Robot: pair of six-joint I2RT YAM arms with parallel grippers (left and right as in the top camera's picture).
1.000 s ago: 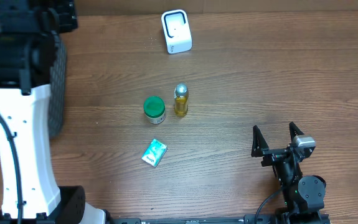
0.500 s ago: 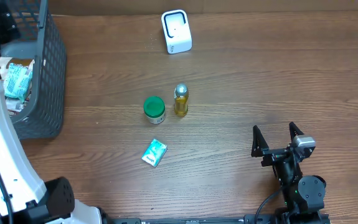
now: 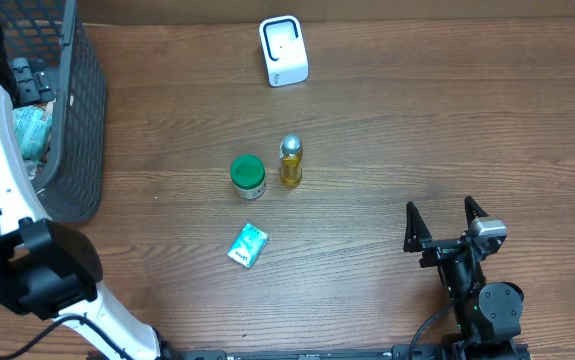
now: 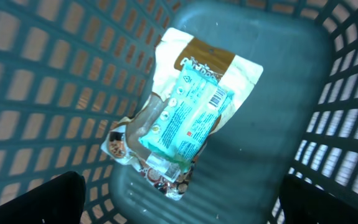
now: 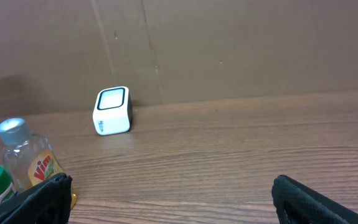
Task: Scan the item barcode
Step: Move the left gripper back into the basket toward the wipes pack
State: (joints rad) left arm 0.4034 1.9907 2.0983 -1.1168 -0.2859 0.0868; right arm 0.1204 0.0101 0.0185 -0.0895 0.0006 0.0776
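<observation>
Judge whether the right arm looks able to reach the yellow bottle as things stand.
Probably yes. Its fingers are open and hold nothing, and only bare table lies between them and the yellow bottle. The green-lidded jar stands on the bottle's far side.

Green-capped jar [image 3: 248, 172]; teal packet [image 3: 248, 245]

The desk [image 3: 417, 130] is matt brown wood grain. The basket [image 3: 85, 120] at upper left is dark plastic lattice, and the pouch [image 4: 188, 115] inside looks like glossy film. The scanner [image 3: 283, 50] is smooth white plastic.
</observation>
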